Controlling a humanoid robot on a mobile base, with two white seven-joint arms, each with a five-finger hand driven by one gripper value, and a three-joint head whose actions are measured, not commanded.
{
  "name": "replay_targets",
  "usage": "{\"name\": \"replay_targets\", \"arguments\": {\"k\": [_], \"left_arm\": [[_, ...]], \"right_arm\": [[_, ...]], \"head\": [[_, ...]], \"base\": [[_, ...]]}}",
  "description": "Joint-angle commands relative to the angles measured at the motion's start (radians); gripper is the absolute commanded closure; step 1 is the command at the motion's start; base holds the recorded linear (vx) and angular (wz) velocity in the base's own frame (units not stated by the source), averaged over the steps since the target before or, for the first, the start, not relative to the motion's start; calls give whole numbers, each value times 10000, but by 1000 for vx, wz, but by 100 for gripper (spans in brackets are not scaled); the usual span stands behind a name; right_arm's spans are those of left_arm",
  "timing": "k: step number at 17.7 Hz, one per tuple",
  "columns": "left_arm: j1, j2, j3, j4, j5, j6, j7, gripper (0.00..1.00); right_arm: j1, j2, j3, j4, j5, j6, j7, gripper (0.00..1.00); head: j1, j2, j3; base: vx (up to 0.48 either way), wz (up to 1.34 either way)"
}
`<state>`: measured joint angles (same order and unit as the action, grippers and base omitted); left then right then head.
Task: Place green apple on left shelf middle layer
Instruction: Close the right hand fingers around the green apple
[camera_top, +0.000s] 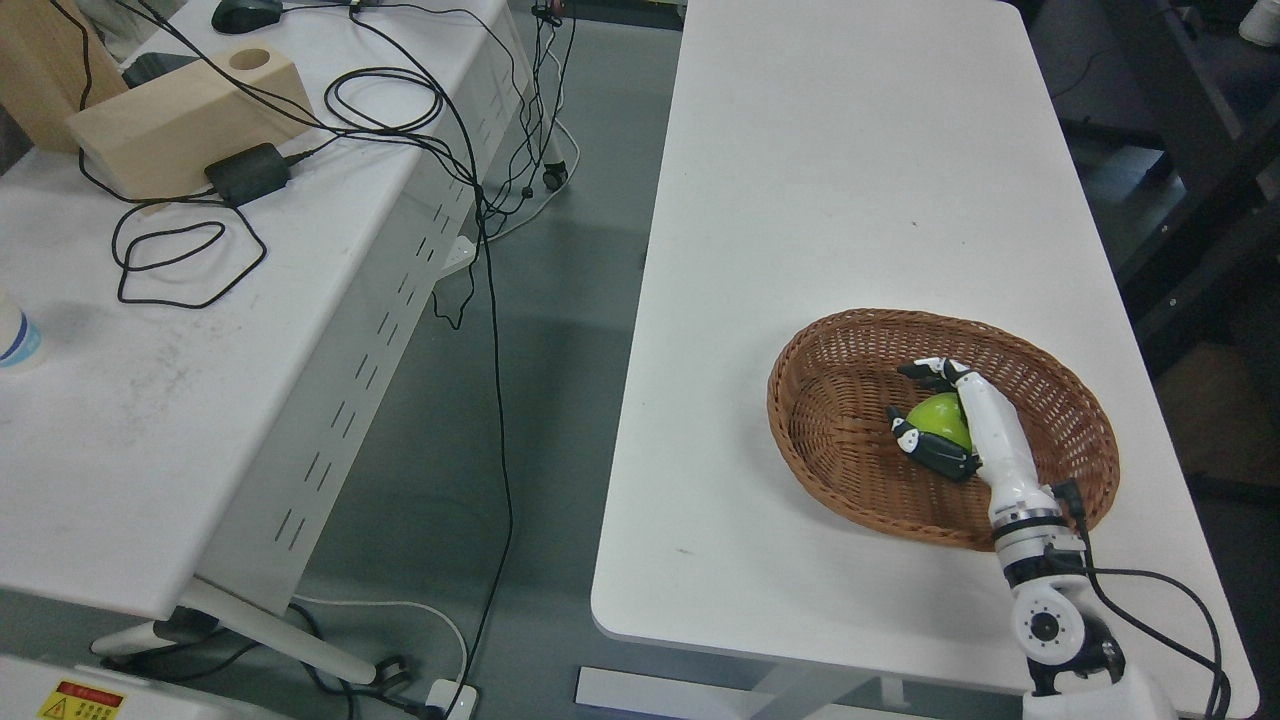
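Your right hand (945, 420) reaches up from the lower right corner into the wicker basket (840, 350), and its fingers (925, 372) are curled around the green apple (942, 415), with one dark-tipped finger over the top of the fruit and the thumb wrapped along its near side. You can see the apple only as a bright green patch between those digits and the white back of the hand; whether it rests on the basket floor or is lifted clear of it cannot be told from this angle. The basket sits under and around the hand, on the near right part of the white desk (830, 180), whose bare top stretches away beyond the fingertips. Far off to the hand's left, across a strip of grey floor, stands a second desk (200, 380) carrying a wooden block (170, 125), a black power adapter (247, 172) touching the block's front and loops of black cable (385, 100). Your left arm does not show.
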<state>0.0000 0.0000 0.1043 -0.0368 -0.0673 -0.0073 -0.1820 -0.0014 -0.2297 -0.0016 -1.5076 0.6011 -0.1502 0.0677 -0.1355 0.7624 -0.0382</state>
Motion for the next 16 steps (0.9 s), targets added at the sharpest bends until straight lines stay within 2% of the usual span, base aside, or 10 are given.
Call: {"name": "replay_targets", "arguments": {"k": [1, 2, 8, 11, 16], "left_arm": [[-215, 175, 0, 0, -2, -4, -6, 0], [-215, 175, 0, 0, -2, -4, -6, 0], [-215, 175, 0, 0, 13, -4, -6, 0], [-215, 175, 0, 0, -2, -4, -6, 0], [-215, 175, 0, 0, -2, -4, -6, 0]], "right_arm": [[121, -34, -413, 104, -13, 29, 44, 92], [106, -19, -429, 104, -28, 29, 59, 96], [106, -4, -858, -156, -257, 44, 182, 97], [243, -19, -1042, -767, -991, -63, 258, 97], [963, -126, -1671, -1735, -2311, -201, 1194, 96]], "head": [[0, 0, 0], [0, 0, 0], [0, 0, 0], [0, 0, 0], [0, 0, 0]], "base": [[0, 0], [0, 0], [0, 0], [0, 0], [0, 0]]}}
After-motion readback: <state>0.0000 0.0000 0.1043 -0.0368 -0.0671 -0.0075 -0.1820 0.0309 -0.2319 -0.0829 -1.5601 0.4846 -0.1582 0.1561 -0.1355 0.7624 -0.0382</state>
